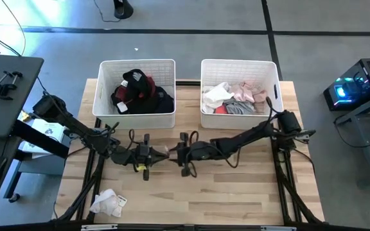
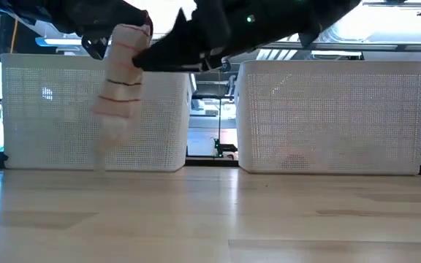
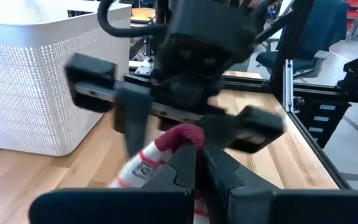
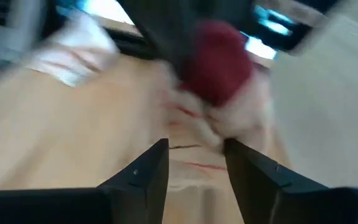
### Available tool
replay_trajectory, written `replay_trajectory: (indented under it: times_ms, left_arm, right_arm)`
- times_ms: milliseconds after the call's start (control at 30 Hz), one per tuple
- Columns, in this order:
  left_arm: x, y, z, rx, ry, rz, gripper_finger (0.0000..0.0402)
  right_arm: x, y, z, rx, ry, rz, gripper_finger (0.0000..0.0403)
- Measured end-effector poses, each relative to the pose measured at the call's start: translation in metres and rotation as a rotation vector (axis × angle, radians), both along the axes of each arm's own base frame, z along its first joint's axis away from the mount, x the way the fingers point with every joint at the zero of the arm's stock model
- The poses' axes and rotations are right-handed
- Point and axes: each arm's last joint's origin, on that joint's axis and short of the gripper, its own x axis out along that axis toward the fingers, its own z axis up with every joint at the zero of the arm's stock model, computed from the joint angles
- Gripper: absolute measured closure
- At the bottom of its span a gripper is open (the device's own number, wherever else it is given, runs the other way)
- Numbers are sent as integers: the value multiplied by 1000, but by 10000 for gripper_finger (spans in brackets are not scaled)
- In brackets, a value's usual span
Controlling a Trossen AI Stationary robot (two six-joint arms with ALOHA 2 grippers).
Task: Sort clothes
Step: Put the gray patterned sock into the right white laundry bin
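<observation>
The left gripper [image 3: 194, 168] has its fingers pressed together on the red-tipped end of a white sock [image 3: 160, 155] with red stripes, held above mid-bench. The sock [image 2: 119, 80] hangs down from there, clear of the bench top. Facing it, the right gripper [image 4: 194, 165] has its fingers spread, the sock just beyond their tips. Dark clothes [image 1: 140, 90] fill the left bin [image 1: 108, 115]; pale clothes [image 1: 236, 97] the right bin [image 1: 207, 119]. A white garment [image 1: 108, 203] lies near the bench's [image 1: 236, 192] front left corner.
</observation>
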Motion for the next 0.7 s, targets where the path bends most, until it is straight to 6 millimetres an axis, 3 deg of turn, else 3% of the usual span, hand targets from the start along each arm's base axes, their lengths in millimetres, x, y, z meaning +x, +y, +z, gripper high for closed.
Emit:
replay_trajectory:
  times_ms: [200, 533, 700]
  left_arm:
    - [0, 0, -1, -3, 11, 1, 398]
    - [0, 1, -1, -4, 9, 19, 398]
    - [1, 5, -3, -46, 14, 68, 365]
  right_arm:
    - [2, -7, 6, -65, 27, -209, 270]
    - [4, -1, 9, 19, 9, -17, 277]
    - [4, 0, 10, 23, -4, -14, 338]
